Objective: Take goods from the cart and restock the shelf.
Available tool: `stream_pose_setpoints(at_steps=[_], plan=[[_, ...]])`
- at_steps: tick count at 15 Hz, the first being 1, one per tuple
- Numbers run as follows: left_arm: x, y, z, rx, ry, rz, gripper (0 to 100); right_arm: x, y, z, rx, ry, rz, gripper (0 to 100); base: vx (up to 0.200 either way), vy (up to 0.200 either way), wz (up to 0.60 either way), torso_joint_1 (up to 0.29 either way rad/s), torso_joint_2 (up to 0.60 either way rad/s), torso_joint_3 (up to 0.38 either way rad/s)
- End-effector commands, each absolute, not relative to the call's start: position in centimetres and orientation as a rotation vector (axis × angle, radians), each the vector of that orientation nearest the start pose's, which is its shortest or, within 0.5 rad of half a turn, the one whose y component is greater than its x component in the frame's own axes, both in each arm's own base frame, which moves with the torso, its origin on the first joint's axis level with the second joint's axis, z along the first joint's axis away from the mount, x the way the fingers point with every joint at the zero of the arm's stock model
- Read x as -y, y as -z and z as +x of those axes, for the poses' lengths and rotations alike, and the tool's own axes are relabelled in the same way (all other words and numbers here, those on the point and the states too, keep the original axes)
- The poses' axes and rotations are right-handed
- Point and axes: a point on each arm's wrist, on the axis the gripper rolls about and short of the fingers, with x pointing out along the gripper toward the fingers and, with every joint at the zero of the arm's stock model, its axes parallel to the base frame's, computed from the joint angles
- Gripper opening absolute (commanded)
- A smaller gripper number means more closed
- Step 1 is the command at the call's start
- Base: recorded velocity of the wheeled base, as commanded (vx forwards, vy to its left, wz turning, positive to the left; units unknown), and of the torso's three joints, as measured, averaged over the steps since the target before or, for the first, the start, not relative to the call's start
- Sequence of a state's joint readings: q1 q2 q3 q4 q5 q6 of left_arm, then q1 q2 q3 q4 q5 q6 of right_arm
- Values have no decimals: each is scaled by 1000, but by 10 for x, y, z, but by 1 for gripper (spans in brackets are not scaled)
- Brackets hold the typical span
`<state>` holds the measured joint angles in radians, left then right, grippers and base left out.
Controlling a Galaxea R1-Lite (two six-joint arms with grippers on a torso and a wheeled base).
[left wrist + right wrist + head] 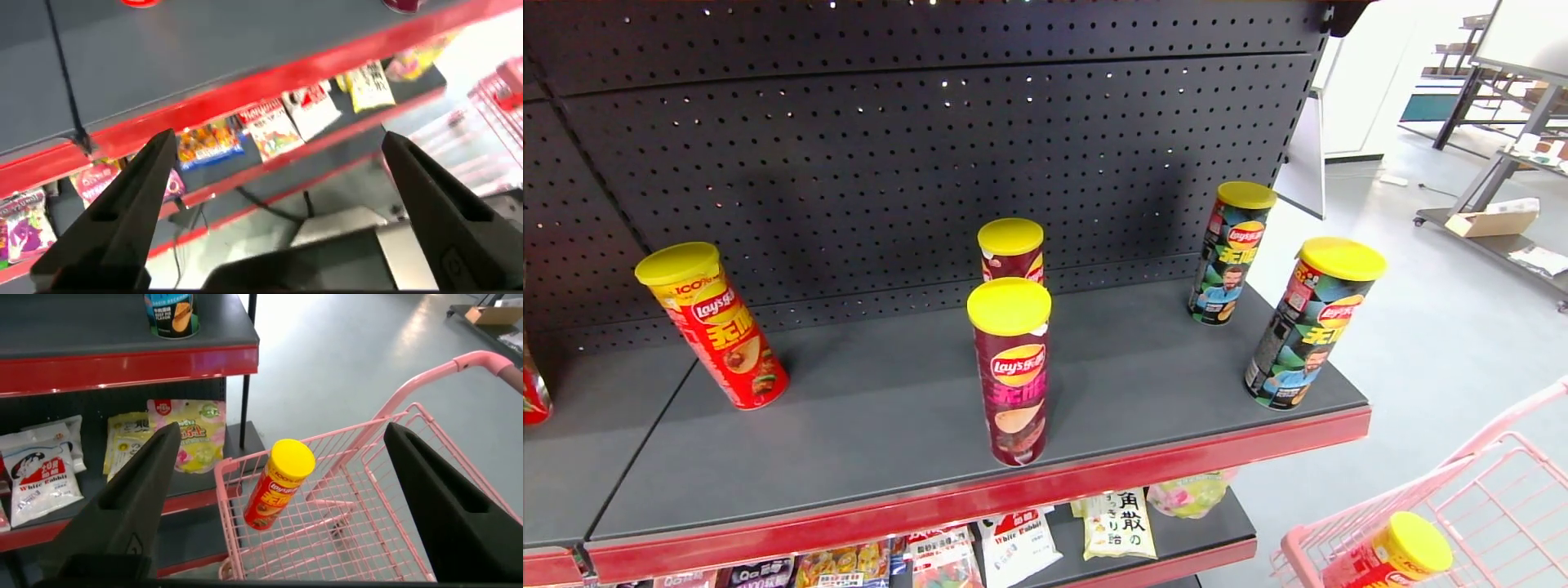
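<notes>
The shelf is a dark board with a red front lip and a perforated back panel, and five yellow-lidded cans stand upright on it. A red can stands towards the left. Two maroon cans are in the middle, the front maroon can near the lip and the rear maroon can right behind it, close to the back panel. On the right are two dark cans, the rear dark can farther back and the front dark can near the shelf's right front corner. Snack bags lie on the lower shelf beneath.

The pink wire cart stands to the right of the shelf, on the floor. One red cart can with a yellow lid leans tilted inside it, in the corner nearest the shelf.

The right jaws stand wide apart above the cart, holding nothing; the cart can shows between them, farther off. The left jaws are also spread wide and grip nothing, facing the shelf's red lip and the snack bags below
</notes>
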<state>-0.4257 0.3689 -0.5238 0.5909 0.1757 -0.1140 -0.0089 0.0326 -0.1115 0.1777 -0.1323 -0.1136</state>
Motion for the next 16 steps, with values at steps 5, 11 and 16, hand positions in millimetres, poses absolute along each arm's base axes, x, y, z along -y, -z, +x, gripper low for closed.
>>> stream_pose_setpoints(at_steps=[5, 11, 16], plan=[[-20, -121, -45, -375, -110, 4, 100, 3, -88, -33, -74, 131, -119, 100, 0, 0, 0, 0, 0, 0], [-19, -106, -45, -321, -67, 60, 100, 3, -87, -32, -75, 133, -113, 100, 0, 0, 0, 0, 0, 0], [-19, -105, -45, -325, -69, 59, 100, 3, -87, -32, -74, 136, -93, 100, -40, 0, 0, 1, 1, 0]])
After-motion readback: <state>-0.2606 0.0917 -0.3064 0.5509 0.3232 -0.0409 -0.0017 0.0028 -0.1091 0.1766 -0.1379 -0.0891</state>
